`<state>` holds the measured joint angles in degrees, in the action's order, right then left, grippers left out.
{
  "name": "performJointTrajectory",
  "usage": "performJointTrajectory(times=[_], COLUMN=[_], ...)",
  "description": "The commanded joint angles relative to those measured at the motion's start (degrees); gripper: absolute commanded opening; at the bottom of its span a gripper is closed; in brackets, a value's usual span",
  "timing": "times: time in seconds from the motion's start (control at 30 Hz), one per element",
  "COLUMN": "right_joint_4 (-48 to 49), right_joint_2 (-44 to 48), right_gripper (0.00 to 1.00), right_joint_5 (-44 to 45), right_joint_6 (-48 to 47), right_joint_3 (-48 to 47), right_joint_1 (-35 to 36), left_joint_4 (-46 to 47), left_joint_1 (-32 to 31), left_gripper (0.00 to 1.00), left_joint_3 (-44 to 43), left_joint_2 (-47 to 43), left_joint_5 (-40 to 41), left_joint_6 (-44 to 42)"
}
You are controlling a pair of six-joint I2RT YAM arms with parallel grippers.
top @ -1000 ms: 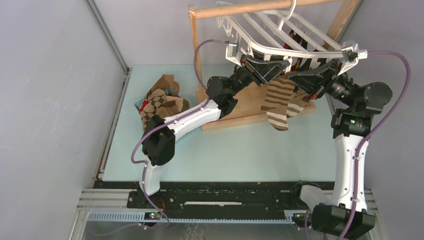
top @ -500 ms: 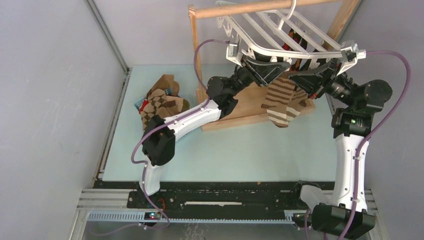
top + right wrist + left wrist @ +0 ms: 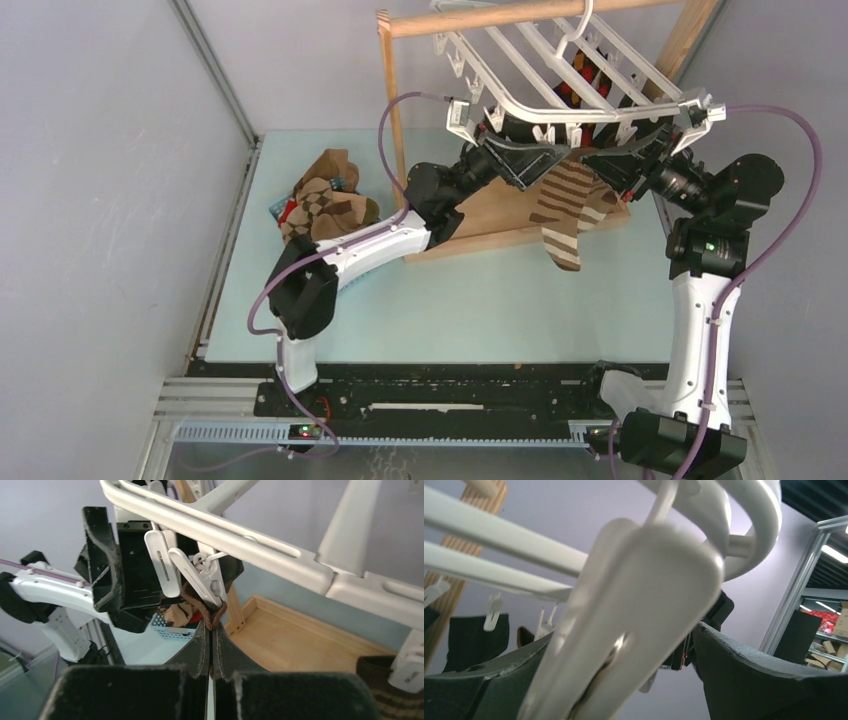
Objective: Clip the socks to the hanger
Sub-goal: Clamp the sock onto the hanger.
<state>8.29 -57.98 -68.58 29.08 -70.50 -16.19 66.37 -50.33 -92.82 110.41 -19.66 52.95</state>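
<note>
The white hanger (image 3: 560, 70) hangs tilted from the wooden rail. A brown and tan striped sock (image 3: 568, 205) dangles under its front edge. My right gripper (image 3: 211, 625) is shut on that sock's brown cuff (image 3: 214, 614), just below a white clip (image 3: 197, 580) that pinches the cuff's top. My left gripper (image 3: 520, 150) is open around the same clip (image 3: 634, 610), with a gap on the right side. In the right wrist view its black fingers (image 3: 107, 565) stand beside the clip. More socks (image 3: 325, 205) lie piled at the left of the table.
The wooden rail stand (image 3: 480, 215) has its base board under the hanger. A small blue basket (image 3: 172, 627) sits by the sock pile. A black sock (image 3: 469, 640) and another striped sock (image 3: 385, 690) hang from other clips.
My left gripper's jaws have spread apart off the clip. The hanger's front edge has tipped down a little and the striped sock has swung slightly. My right gripper stays shut.
</note>
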Motion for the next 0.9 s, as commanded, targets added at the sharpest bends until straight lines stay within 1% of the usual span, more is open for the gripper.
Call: performJointTrajectory(times=[0.0,0.07,0.2,0.4,0.47,0.57,0.73,0.8,0.87], right_joint_4=[-8.9,-11.3,-14.8,-19.1,-19.7,-21.0,-23.5,-23.7,-23.9], right_joint_2=[2.0,2.5,3.1,2.6,2.3,1.9,1.7,2.0,2.2], right_gripper=[0.00,0.00,0.00,0.00,0.00,0.01,0.04,0.07,0.07], right_joint_5=[2.3,3.4,7.0,14.7,16.7,18.4,19.1,19.0,18.7], right_joint_6=[-8.0,-9.8,-13.3,-17.4,-18.7,-20.8,-23.2,-23.6,-24.0], right_joint_3=[-2.2,-1.7,-1.2,-1.2,-1.2,-1.2,-1.1,-0.7,-0.5], right_joint_1=[-1.7,-2.5,-3.4,-3.6,-3.7,-3.7,-4.3,-4.7,-4.9], left_joint_4=[-1.3,-2.8,-5.3,-11.6,-15.4,-23.7,-36.2,-39.5,-41.3], left_joint_1=[0.3,0.3,0.2,-0.5,-1.0,-2.5,-5.3,-6.0,-6.4], left_gripper=[0.91,0.92,0.99,1.00,1.00,1.00,1.00,1.00,1.00], left_joint_3=[5.7,8.3,12.9,19.2,21.0,23.3,27.5,29.2,31.1], left_joint_2=[-6.9,-9.0,-11.8,-17.2,-19.1,-22.7,-29.4,-31.9,-34.4], left_joint_5=[1.5,1.8,1.9,1.5,1.0,0.7,2.9,4.2,5.5], left_joint_6=[-4.7,-6.4,-8.5,-13.6,-16.3,-23.0,-32.9,-35.5,-37.0])
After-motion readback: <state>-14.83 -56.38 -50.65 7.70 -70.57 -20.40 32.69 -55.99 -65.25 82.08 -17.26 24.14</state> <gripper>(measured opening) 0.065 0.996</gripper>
